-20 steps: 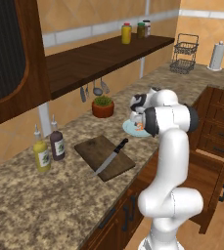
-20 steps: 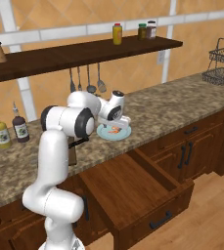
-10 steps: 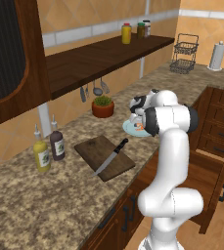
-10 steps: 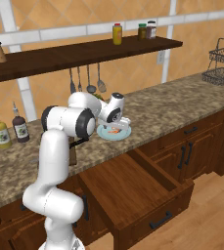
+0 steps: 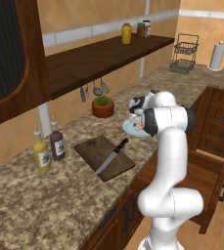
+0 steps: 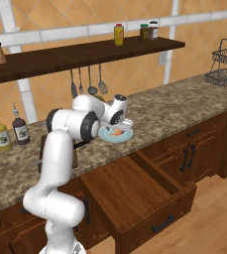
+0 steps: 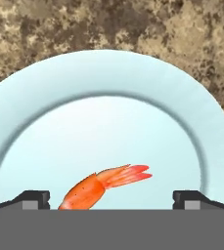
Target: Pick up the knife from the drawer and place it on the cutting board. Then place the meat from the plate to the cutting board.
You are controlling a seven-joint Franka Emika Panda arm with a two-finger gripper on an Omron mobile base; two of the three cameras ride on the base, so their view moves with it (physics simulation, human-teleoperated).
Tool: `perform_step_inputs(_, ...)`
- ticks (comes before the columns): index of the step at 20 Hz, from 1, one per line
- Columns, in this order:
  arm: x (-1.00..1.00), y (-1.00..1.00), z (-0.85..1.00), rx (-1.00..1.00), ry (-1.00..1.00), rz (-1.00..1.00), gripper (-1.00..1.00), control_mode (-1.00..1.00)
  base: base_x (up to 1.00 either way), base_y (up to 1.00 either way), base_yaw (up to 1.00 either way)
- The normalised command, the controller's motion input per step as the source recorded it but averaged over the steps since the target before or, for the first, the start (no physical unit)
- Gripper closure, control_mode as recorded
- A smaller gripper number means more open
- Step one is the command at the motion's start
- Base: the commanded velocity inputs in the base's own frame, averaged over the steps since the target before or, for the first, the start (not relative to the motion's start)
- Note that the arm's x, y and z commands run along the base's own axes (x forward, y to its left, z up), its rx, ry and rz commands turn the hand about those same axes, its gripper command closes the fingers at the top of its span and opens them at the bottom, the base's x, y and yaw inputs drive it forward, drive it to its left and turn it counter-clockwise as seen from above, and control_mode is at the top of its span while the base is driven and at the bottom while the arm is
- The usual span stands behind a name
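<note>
The light blue plate [image 7: 108,73] lies close under my hand, with the orange-pink meat [image 7: 101,185] on it. My gripper [image 7: 111,200] is open, its fingertips [image 7: 33,199] wide apart on either side of the meat and low over the plate [image 5: 131,129]. From the right, the gripper [image 6: 119,126] hangs just above the meat [image 6: 116,132] and plate [image 6: 107,135]. The knife [image 5: 111,157] rests diagonally on the dark cutting board [image 5: 91,149], left of the plate. The drawer [image 6: 135,186] stands pulled out below the counter.
Two sauce bottles [image 5: 49,149] stand left of the board and a potted plant [image 5: 103,106] behind the plate. Utensils [image 6: 87,82] hang under the shelf. A wire basket [image 5: 183,59] and paper roll [image 5: 216,55] stand far right. The open drawer [image 5: 213,173] juts out beside the base.
The hand has sunk slightly toward the plate; the knife, board, plate and meat have stayed in place.
</note>
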Motion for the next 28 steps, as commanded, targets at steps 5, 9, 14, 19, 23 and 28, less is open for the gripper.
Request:
perform_step_inputs(5,0.09,-0.04,-0.13,0.00,0.00,0.01,-1.00,-1.00,0.00,0.00,0.00)
perform_step_inputs(9,0.00,0.00,-0.10,0.00,0.00,0.01,-1.00,-1.00,0.00,0.00,0.00)
perform_step_inputs(14,0.06,0.00,-0.11,0.00,0.00,0.01,-1.00,-1.00,0.00,0.00,0.00)
perform_step_inputs(19,0.09,0.00,-0.15,0.00,0.00,0.01,1.00,-1.00,0.00,0.00,0.00)
perform_step_inputs(23,0.14,0.00,-0.13,0.00,0.00,0.00,1.00,-1.00,0.00,0.00,0.00)
perform_step_inputs(28,0.09,0.00,-0.04,0.00,0.01,0.01,1.00,-1.00,0.00,0.00,0.00)
